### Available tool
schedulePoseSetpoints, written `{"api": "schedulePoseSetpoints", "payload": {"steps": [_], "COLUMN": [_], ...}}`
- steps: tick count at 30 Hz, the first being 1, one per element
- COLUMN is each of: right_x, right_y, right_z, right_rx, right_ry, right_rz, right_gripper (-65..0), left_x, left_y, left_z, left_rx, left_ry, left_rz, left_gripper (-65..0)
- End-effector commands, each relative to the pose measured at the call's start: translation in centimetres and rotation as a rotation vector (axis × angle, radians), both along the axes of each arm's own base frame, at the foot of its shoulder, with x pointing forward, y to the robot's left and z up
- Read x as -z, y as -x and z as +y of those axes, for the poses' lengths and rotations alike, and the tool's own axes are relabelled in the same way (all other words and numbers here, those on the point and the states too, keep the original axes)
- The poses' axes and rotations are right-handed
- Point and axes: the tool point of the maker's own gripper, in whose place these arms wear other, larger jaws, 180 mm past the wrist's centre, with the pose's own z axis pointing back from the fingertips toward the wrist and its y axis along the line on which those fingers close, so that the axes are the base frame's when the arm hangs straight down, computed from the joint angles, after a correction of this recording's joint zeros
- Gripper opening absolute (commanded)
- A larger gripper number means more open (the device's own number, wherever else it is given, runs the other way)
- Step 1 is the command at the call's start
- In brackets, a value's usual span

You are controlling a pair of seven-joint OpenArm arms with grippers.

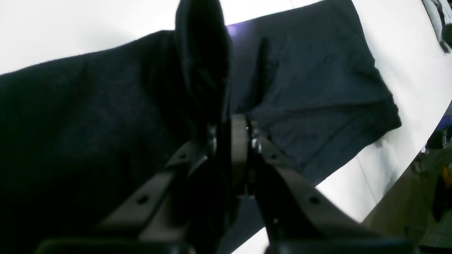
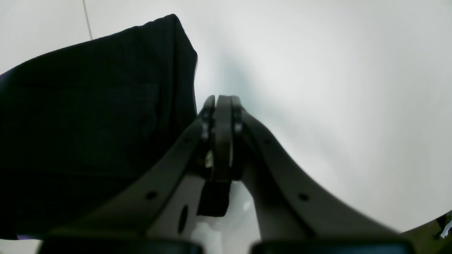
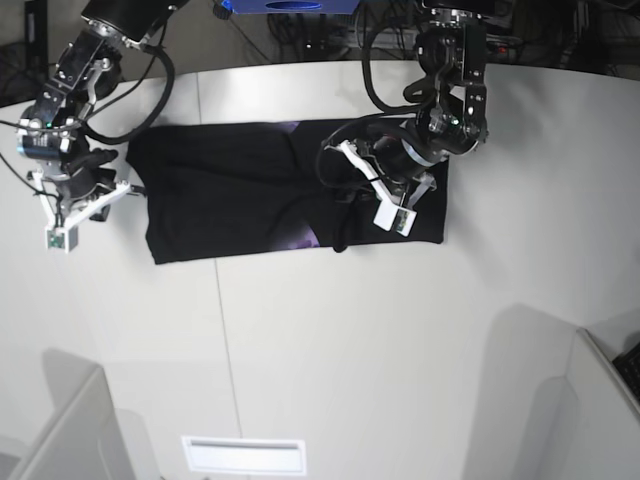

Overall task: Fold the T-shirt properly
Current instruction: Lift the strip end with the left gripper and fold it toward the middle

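T-shirt (image 3: 240, 200), black, spread flat as a wide band across the far half of the white table (image 3: 330, 350), long axis running side to side in the base view. Faint purple marks at the upper edge near the middle and at the lower edge near the centre fold. Left claw (image 1: 233, 123) over the T-shirt's end on the base view's right, jaws closed to a narrow slit and pinching a fold of black cloth; in the left wrist view, cloth rising from between the jaws as a dark upright ridge, with the remaining fabric lying flat beyond, one squared end reaching toward the table's curved edge. Crease lines and a raised pucker around the left claw (image 3: 350, 190) in the base view. Right claw (image 2: 222, 102) beside the T-shirt's opposite end, on the base view's left, jaws fully closed on each other with nothing between them, above bare table. In the right wrist view, corner of the T-shirt (image 2: 106, 106) just beside the closed jaws, apparently not touching them. Right claw (image 3: 60, 215) in the base view just off the cloth's short edge, pointing down toward the table. Table seam (image 3: 218, 300) passing under the T-shirt, nearer its left end in the base view.
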Motion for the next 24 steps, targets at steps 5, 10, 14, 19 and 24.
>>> {"api": "schedulePoseSetpoints", "payload": {"steps": [5, 10, 14, 19, 24], "right_x": [-1.3, -1.5, -1.7, -1.8, -1.7], "right_y": [-0.9, -1.1, -1.3, -1.4, -1.4], "right_z": [-0.3, -0.3, -0.3, -0.3, -0.3], "right_rx": [-0.005, -0.005, -0.004, -0.004, -0.004], "right_ry": [0.019, 0.019, 0.018, 0.019, 0.018], "right_rz": [-0.052, -0.06, -0.063, -0.067, -0.068], "right_gripper": [-65.0, -65.0, -65.0, -65.0, -65.0], "left_x": [-1.4, -1.5, -1.7, -1.3, -0.1], "left_y": [-1.1, -0.8, -1.0, -1.0, -1.0], "left_z": [-0.9, -2.2, -2.1, -2.0, -2.3], "left_rx": [0.009, 0.05, 0.044, 0.041, 0.049], "left_ry": [0.037, 0.041, 0.042, 0.041, 0.045], "left_rz": [-0.048, -0.052, -0.056, -0.045, -0.01], "left_gripper": [-65.0, -65.0, -65.0, -65.0, -65.0]}}
